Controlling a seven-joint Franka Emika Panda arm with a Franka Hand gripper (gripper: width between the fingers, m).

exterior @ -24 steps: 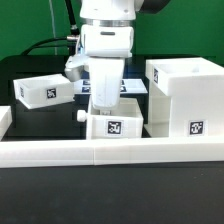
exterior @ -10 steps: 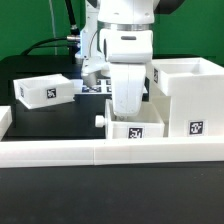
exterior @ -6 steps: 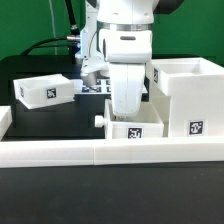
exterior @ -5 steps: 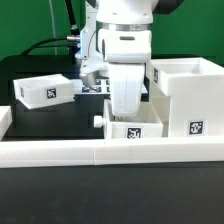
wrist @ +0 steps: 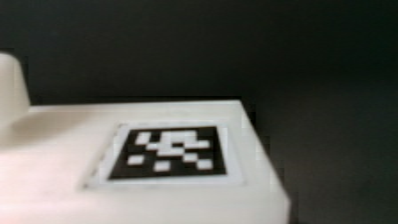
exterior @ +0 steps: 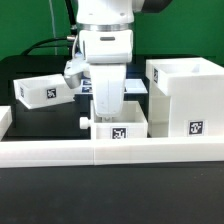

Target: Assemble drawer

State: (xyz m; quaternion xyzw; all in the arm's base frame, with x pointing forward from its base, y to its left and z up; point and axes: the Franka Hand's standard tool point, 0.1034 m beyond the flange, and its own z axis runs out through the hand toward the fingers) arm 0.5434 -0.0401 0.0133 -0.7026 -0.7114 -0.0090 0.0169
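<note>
The large boxy casing stands at the exterior view's right, open side up. One small tray lies tilted at the left. The other small tray sits in the middle by the front bar, with its tag facing the camera and a knob on its left side. My gripper reaches straight down into this tray, and its fingers are closed on the tray's wall. The tray stands a small gap away from the casing. In the wrist view, a white tagged face fills the lower left of the frame and my fingers do not show.
Long low white border bars run along the front, and another bar stands at the left edge. The marker board lies flat behind my arm. Black cables and a green backdrop lie behind the black table.
My gripper and the middle tray have moved together to the exterior view's left, away from the casing. The left tray and the casing have not moved.
</note>
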